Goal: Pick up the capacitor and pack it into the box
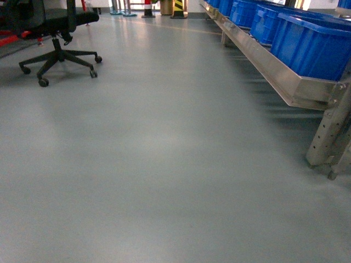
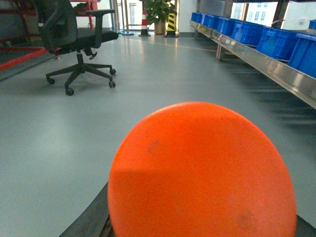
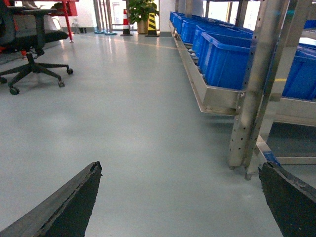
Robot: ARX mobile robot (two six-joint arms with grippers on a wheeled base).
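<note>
A big orange round object (image 2: 202, 173), which I take to be the capacitor, fills the lower half of the left wrist view. My left gripper (image 2: 200, 227) is shut on it, and a dark finger (image 2: 91, 219) shows at each of its lower left and lower right edges. In the right wrist view my right gripper (image 3: 180, 168) is open, its two dark fingertips (image 3: 84, 192) wide apart over bare grey floor with nothing between them. The box is out of view in every frame. Neither gripper appears in the head view.
A steel rack (image 1: 274, 66) with blue plastic bins (image 1: 312, 44) runs along the right; its leg (image 1: 329, 131) stands on the floor. A black office chair (image 1: 55, 33) is at the far left. A striped post (image 1: 178, 8) stands at the back. The rack's upright (image 3: 254, 84) is close to my right gripper.
</note>
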